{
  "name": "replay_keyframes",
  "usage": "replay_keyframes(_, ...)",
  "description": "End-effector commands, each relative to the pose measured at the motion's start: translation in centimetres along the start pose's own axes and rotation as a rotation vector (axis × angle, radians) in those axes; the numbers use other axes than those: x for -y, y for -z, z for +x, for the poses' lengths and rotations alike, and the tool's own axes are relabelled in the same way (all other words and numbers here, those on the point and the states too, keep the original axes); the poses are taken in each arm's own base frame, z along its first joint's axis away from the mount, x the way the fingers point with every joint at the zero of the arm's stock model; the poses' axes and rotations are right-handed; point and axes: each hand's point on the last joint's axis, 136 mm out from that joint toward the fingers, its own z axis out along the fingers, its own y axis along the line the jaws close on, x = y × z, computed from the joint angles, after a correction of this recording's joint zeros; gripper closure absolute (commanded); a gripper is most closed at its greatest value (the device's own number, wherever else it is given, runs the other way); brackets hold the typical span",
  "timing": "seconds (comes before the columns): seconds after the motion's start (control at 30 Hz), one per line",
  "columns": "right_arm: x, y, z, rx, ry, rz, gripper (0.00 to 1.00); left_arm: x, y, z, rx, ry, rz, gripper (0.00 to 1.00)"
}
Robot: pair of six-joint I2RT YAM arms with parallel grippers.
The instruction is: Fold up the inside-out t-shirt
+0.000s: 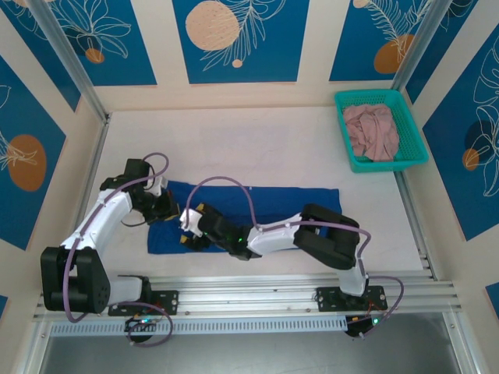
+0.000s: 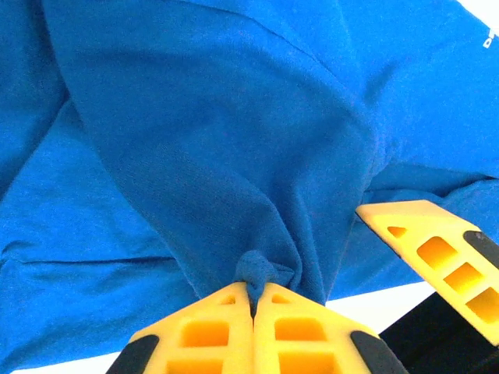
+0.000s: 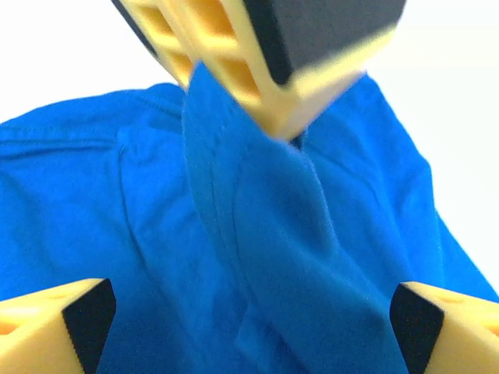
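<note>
The inside-out t-shirt (image 1: 281,202) is a royal-blue cloth lying as a long band across the middle of the table. My left gripper (image 1: 165,205) is at its left end, shut on a small bunched pinch of the blue cloth (image 2: 261,269). The pinched fold rises off the rest of the shirt (image 2: 195,140). My right gripper (image 1: 189,226) sits right beside it with its jaws wide open. Its fingers (image 3: 54,323) straddle the shirt (image 3: 117,234) without gripping it. In the right wrist view the left gripper (image 3: 292,128) hangs above, holding the raised fold.
A teal basket (image 1: 415,160) stands at the back right with a dusty-pink garment (image 1: 373,131) inside. Metal frame posts and patterned walls surround the white table (image 1: 234,140). A rail runs along the near edge by the arm bases.
</note>
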Motion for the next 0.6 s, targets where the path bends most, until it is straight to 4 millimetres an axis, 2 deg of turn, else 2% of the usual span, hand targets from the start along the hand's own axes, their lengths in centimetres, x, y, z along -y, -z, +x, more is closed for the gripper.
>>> replay_keyframes(0.0,3.1,-0.7,-4.1,0.13,0.045,0.205,0.07,0.7,0.9,-0.5,0.012,-0.001,0.03,1.0)
replay_keyframes(0.27,5.4,-1.9,-3.8,0.104,0.089,0.388,0.08,0.6,1.0,-0.5,0.016,-0.006,0.021,1.0)
replay_keyframes(0.57,6.7,1.0,-3.8,0.072,0.151,0.483,0.13,0.0,1.2,-0.8,0.027,0.003,0.006,1.0)
